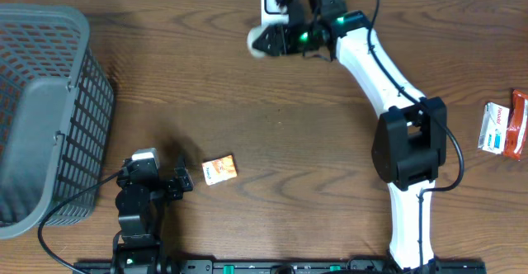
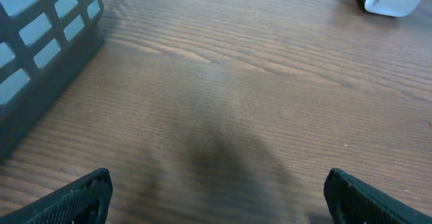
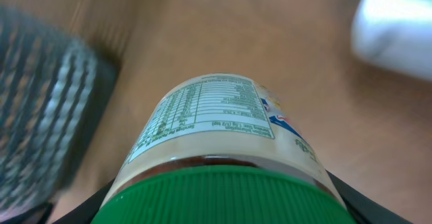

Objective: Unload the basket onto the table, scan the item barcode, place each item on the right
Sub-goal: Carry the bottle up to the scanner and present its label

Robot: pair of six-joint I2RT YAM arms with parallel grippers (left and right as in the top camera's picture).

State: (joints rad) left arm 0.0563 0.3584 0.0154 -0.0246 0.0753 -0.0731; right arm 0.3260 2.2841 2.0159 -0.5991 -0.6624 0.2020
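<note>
**Mesh basket and stray packets share a dark wooden table**

A grey lattice basket (image 1: 89, 117) stands at the left edge of the wood-grain table (image 1: 272, 117), its open top facing the overhead camera. A small orange packet (image 1: 219, 169) lies flat near the lower middle of that view, to the basket's right and well apart from it. At the far right edge, a white-and-blue carton (image 1: 493, 130) lies just beside a red pack (image 1: 519, 119) that is partly cut off by the frame. The basket's wall also fills the upper left corner of the left wrist view (image 2: 40, 42) and shows as a blur at the left of the right wrist view (image 3: 47, 109).
</note>
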